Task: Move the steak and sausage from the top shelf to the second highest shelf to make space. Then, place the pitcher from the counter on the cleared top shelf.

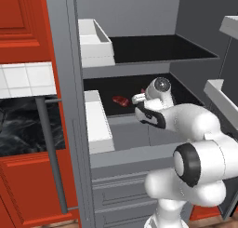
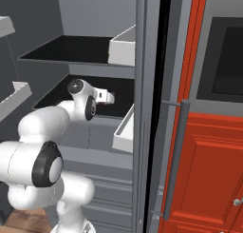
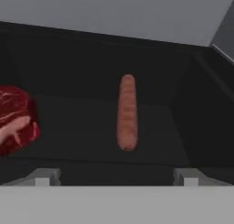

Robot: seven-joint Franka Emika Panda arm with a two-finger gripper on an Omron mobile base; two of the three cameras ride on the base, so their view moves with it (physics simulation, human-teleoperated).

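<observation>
Steak (image 3: 16,119) beside sausage (image 3: 127,112) — apart

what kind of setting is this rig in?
Looks like a simulated kitchen, with the arm reaching into an open fridge: black shelves above grey drawers, a steak and sausage lying on the second highest shelf, red cabinet doors alongside.

Landmark: second highest shelf (image 1: 130,85). Steak (image 1: 121,100) and sausage (image 3: 127,112) both lie on it, apart; in the hand view, steak lies left of sausage. Top shelf (image 1: 158,48) sits directly above; drawers (image 1: 121,194) sit below
</observation>
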